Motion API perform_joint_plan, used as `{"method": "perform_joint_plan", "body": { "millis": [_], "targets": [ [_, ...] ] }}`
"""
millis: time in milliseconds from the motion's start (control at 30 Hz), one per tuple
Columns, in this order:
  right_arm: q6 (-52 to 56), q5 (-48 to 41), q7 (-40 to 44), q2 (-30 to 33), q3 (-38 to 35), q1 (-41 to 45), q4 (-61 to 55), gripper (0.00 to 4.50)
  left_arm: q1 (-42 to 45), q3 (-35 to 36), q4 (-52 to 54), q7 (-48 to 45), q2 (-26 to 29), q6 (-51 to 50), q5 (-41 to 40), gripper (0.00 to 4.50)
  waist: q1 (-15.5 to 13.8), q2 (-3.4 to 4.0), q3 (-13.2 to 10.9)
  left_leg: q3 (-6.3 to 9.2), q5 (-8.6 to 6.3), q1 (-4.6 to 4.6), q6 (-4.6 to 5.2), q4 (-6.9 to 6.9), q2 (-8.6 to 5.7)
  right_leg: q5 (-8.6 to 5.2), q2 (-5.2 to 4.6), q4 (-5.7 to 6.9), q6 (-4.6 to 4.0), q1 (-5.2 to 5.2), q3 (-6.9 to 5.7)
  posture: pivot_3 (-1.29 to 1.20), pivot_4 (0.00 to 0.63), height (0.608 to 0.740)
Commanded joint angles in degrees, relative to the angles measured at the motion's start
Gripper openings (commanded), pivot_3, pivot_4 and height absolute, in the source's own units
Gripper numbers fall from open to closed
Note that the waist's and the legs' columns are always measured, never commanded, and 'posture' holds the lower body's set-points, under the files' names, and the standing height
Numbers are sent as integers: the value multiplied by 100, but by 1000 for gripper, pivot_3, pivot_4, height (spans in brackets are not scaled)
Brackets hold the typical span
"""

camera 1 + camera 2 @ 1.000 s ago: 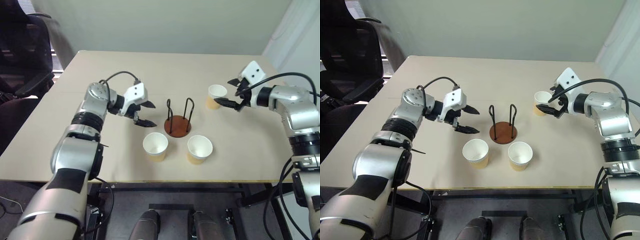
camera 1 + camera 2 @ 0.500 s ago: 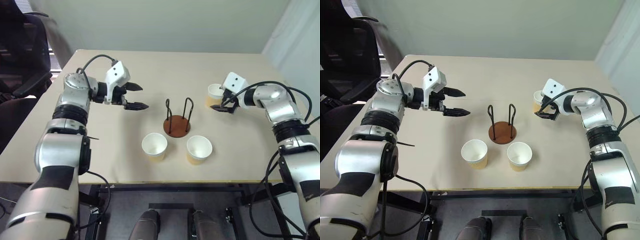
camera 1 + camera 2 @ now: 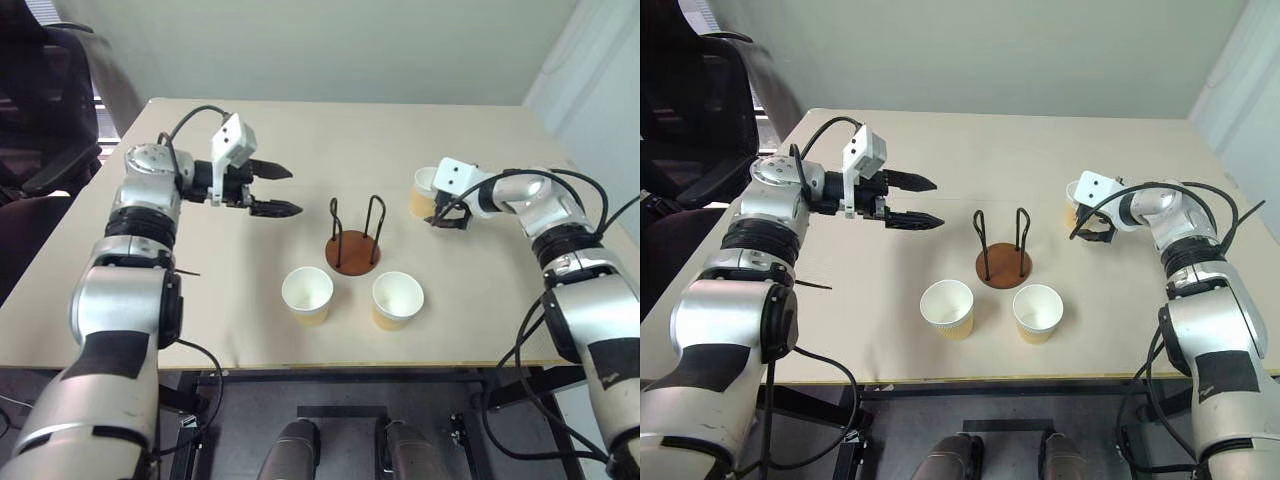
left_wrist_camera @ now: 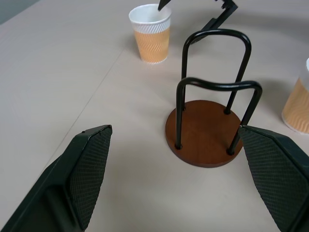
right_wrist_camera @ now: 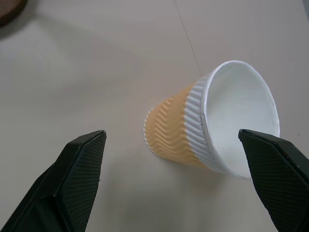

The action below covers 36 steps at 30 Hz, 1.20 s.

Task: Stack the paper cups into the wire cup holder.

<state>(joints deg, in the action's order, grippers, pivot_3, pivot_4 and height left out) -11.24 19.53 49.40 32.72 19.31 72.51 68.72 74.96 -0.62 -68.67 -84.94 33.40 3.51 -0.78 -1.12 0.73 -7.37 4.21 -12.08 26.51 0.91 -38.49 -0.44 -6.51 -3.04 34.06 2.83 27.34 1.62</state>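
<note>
The wire cup holder point(image 3: 355, 250) stands mid-table on its round reddish-brown base, empty. Two paper cups point(image 3: 307, 293) point(image 3: 397, 299) stand upright side by side in front of it. A third paper cup point(image 3: 424, 188) stands upright to the holder's far right. My right gripper point(image 3: 443, 215) is open just beside that cup on its near right side; in the right wrist view the cup point(image 5: 193, 130) lies ahead between the spread fingers point(image 5: 82, 169), no contact visible. My left gripper point(image 3: 287, 190) hovers open and empty left of the holder, pointing at the holder point(image 4: 203, 140).
The beige table point(image 3: 200, 300) ends near the front cups, and its right edge is close behind my right arm. A dark office chair point(image 3: 50, 110) stands off the table's left side. Black cables loop over both forearms.
My right gripper has rolled, dropped and closed in on the far right cup. My left gripper has lifted up and back from the front left cup, staying open.
</note>
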Motion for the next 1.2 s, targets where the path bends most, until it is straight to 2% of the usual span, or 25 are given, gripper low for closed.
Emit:
{"method": "perform_joint_plan", "body": {
  "millis": [33, 133, 233, 567, 600, 733, 833, 1000, 1200],
  "targets": [
    [-154, 278, -355, -32, 108, 268, 175, 4500, 186, 61, 235, -80, 42, -40, -87, 4482, 4, 0, 0, 0, 0, 0, 0, 0, 0, 1, 1, 0, -1, 0, -1, 0, 150, 740],
    [-160, 388, -485, -108, 130, 328, 302, 4500, 166, 46, 264, -93, 51, -44, -73, 4482, 6, 0, 0, -1, 0, 0, 0, 1, 1, 1, 1, 1, -1, 1, -1, 0, 150, 740],
    [-181, 549, -588, -161, 206, 405, 388, 3861, 150, 26, 283, -130, 63, -55, -58, 4500, 10, 1, -1, -2, 0, 0, 0, 1, 1, 2, 1, 0, -2, 1, -2, 0, 150, 740],
    [-119, 545, -214, -152, 87, 581, 430, 238, 56, -135, 278, -402, 171, 209, 92, 4500, 25, 2, -1, 0, -2, 1, -3, 6, 2, 0, 0, -1, -7, 3, -3, 0, 150, 740],
    [-124, 513, -113, -128, 65, 575, 406, 34, 50, -151, 265, -423, 196, 247, 106, 4500, 26, 2, -1, -1, -2, 1, -3, 7, 2, -1, 1, -2, -8, 3, -3, 0, 150, 740],
    [-101, 327, 403, 49, -67, 563, 207, 34, 50, -210, 164, -571, 345, 306, 158, 4500, 26, 2, -1, 0, -3, 3, -4, 13, 2, -2, 1, -3, -10, 7, -5, 0, 150, 740],
    [104, -15, 1084, 283, -295, 554, -290, 34, 53, -239, 72, -583, 511, 419, 222, 4500, 37, 2, -1, 0, -3, 15, -5, 13, 3, -4, 0, -4, -13, 17, -6, 0, 150, 740],
    [1369, -741, 2397, 692, -668, 184, -2341, 34, 95, -253, -47, -633, 653, 501, 291, 4500, 46, 1, -1, 0, -1, 43, -6, 12, 5, -7, 2, -3, -18, 38, -11, 0, 150, 740],
    [3701, -1527, 3239, 1071, -956, -133, -5127, 34, 181, -269, -165, -615, 693, 599, 359, 4500, 60, 3, -1, 2, 0, 46, -7, 7, 7, -12, 2, -1, -26, 39, -14, 0, 150, 740]
  ]
}}
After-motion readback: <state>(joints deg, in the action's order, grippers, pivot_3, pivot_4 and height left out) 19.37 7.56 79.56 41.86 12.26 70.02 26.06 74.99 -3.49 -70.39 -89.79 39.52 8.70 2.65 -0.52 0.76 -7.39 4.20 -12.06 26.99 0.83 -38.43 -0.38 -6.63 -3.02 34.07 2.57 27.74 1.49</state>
